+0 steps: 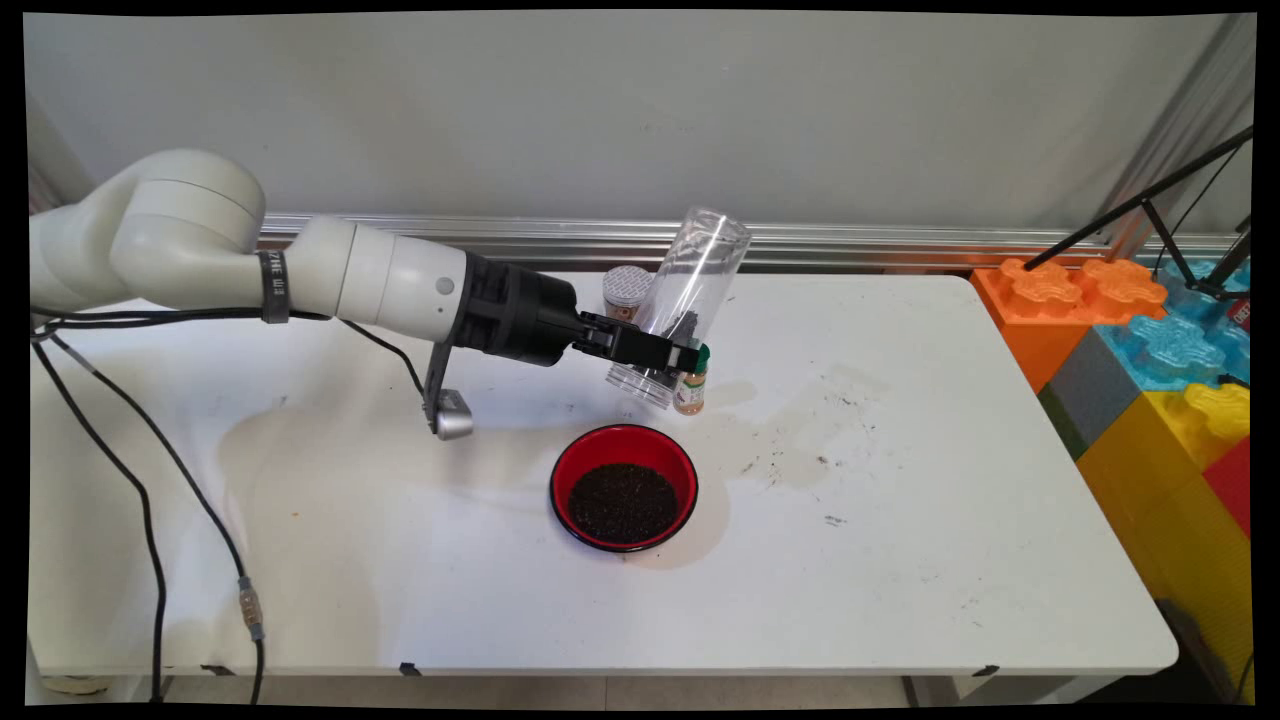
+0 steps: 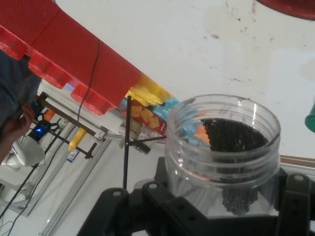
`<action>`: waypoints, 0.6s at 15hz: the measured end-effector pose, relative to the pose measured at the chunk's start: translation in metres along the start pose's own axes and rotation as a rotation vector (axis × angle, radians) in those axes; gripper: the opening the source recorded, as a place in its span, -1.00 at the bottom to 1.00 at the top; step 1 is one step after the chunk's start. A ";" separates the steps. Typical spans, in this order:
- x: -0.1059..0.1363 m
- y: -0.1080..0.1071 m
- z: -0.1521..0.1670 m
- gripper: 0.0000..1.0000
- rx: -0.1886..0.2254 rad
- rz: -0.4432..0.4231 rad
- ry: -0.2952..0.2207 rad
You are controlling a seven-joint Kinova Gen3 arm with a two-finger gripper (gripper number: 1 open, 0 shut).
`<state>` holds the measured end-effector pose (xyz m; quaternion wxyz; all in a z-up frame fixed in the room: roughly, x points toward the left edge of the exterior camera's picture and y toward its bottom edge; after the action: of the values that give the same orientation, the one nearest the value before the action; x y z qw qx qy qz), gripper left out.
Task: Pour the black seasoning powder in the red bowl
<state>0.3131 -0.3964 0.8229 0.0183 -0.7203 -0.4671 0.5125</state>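
Clear plastic jar (image 1: 690, 290): one, tilted, its open mouth down by the pincer, its base up and to the right; held above the table (image 1: 900, 560), behind the bowl.
Jar contents: one small heap of dark granules (image 2: 231, 137) lying against the lower wall inside the jar, seen through the threaded mouth in the hand view.
Red bowl (image 1: 624, 487): one, standing on the table just in front of the jar; a layer of the same dark granules covers its bottom.
Spice bottles: two. One with a green cap (image 1: 691, 381) stands just right of the jar's mouth; one with a white perforated lid (image 1: 626, 292) stands behind the jar, partly hidden by it.
Toy blocks (image 1: 1130, 330): large ones in orange, blue, yellow, red and grey, stacked off the table's right end.
Pincer (image 1: 668, 354): partly closed, its fingers clamped on the jar's lower body on both sides.
Arm (image 1: 290, 275): reaches in from the left, nearly level, wrist pointing right and slightly down; black cables hang beneath it.
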 end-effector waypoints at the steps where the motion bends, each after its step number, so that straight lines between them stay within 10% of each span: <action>1: 0.000 0.000 0.000 -1.00 0.000 0.001 -0.001; 9: 0.003 0.003 0.000 -1.00 -0.004 0.001 -0.004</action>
<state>0.3157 -0.3961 0.8194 0.0156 -0.7196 -0.4676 0.5130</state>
